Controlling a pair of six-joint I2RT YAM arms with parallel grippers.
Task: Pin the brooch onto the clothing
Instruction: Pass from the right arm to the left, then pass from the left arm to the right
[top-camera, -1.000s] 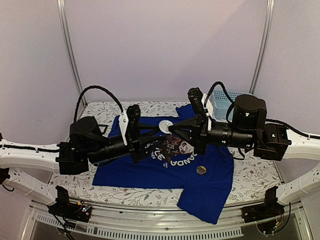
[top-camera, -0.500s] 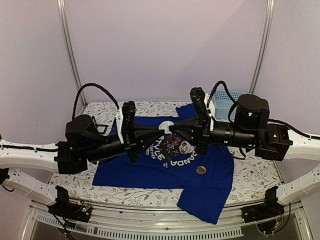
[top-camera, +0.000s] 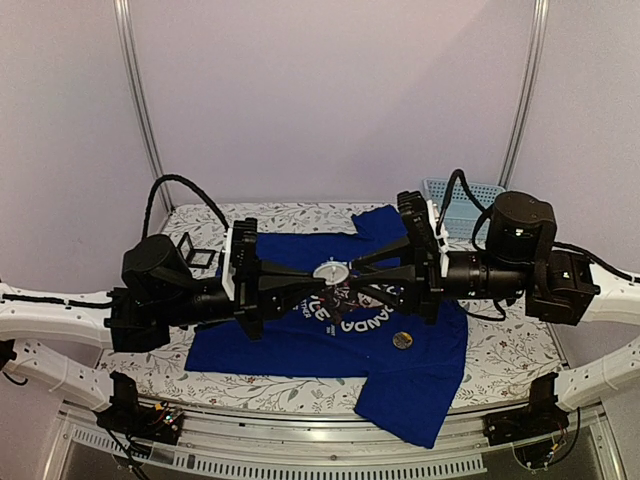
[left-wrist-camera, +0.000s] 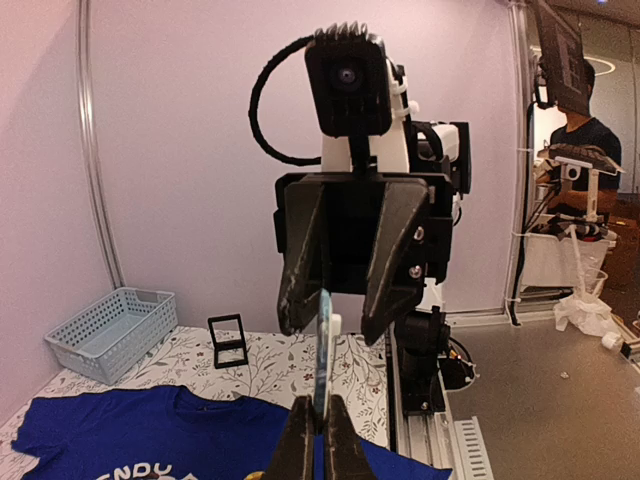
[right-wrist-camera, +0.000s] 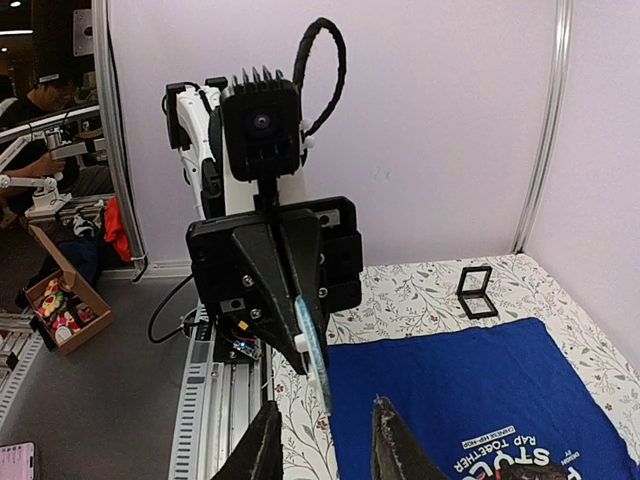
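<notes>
While my left gripper (left-wrist-camera: 318, 445) clamps the round white brooch (left-wrist-camera: 322, 360), my right gripper (right-wrist-camera: 322, 440) at three o'clock gapes empty, probably to regrip it. Royal-blue panda-print T-shirt (top-camera: 260, 345) lies at six o'clock.

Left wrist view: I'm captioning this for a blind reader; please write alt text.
The left gripper pinches an edge-on brooch, facing the right gripper, whose open jaws flank it. Below lies a blue T-shirt; a basket sits left.
</notes>
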